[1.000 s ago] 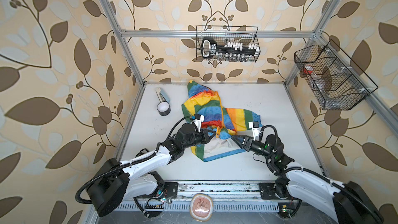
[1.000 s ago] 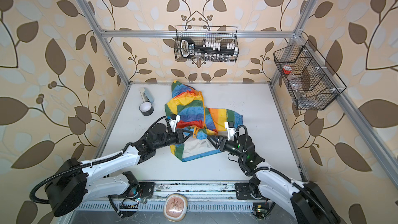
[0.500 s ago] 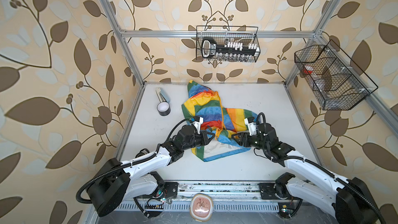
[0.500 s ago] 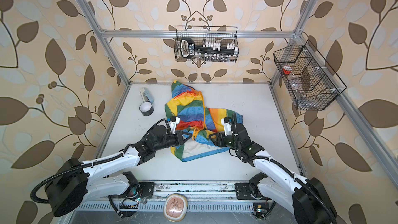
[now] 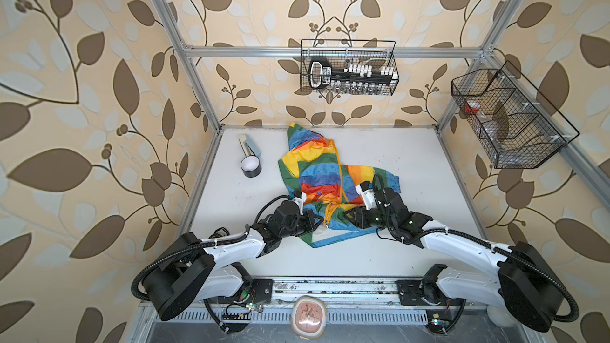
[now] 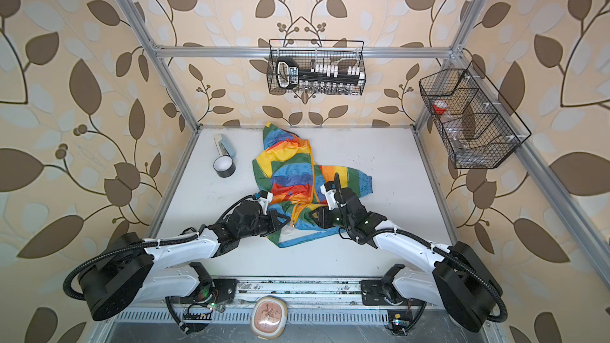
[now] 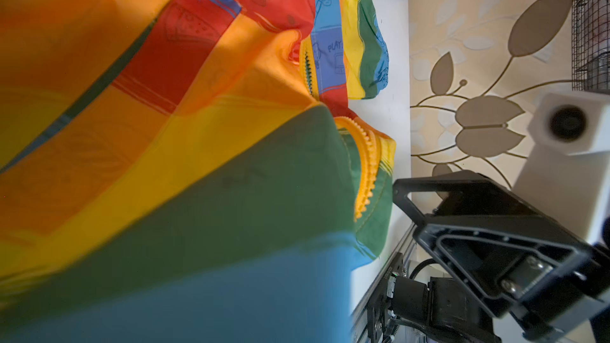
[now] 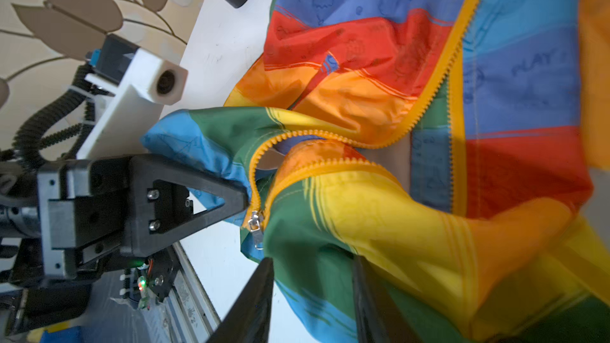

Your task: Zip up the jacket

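My left arm reaches in from 7 o'clock in both top views, forearm low over the table (image 5: 412,160) and wrist turned so my left gripper (image 5: 321,221) points toward 3 o'clock. Its jaws are pinched tight on the jacket (image 5: 317,173). In the right wrist view the tips of the left gripper (image 8: 244,202) clamp blue and green cloth just beside the zipper slider (image 8: 256,221). My right arm comes in from 5 o'clock, elbow bent, and my right gripper (image 5: 346,216) faces 9 o'clock, nose to nose with the left one. Its jaws stand narrowly apart, with green and blue hem cloth lying between the fingers (image 8: 264,292); I cannot tell whether they press it. The jacket lies crumpled mid-table, its hood toward 12 o'clock and its hem at 6 o'clock between my two grippers. The orange zipper (image 8: 439,70) gapes open above the slider. A tape roll (image 5: 251,168) sits at 9 o'clock of the jacket, apart from it.
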Controlling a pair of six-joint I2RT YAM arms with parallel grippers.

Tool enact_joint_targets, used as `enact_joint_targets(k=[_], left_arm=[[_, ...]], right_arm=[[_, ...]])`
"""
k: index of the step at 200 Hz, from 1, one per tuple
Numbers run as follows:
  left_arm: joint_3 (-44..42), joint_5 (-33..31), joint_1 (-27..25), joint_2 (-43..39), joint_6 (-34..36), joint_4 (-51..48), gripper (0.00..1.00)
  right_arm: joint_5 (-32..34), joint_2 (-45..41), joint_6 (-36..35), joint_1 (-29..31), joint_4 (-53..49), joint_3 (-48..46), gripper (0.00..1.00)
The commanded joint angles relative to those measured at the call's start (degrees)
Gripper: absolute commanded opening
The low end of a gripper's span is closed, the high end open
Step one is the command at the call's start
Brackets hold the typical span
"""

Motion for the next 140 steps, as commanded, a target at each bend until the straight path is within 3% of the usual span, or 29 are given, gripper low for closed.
enact_joint_targets(k=[1,49,86,140], left_arm=[[0.0,-1.8,0.1,-0.6,-0.5,3.3,0.0],[0.2,-2.5,0.1,-4.0,-0.3,0.0,0.0],[1.8,-2.1,0.1,-7.2,0.2,-4.1,0.0],[6.1,0.0,0.1,-9.8,1.4,-11.7,0.0]], right_arm=[[3.5,0.5,-2.1,2.2,-1.6,4.0,0.32],[8.4,4.4,-7.0,9.8,-8.9,11.9,0.32],[10.7,8.2,-10.2,14.8,-12.0,15.0,0.39],[13.2,8.9,-13.5,16.3,-12.9,15.4,0.39]])
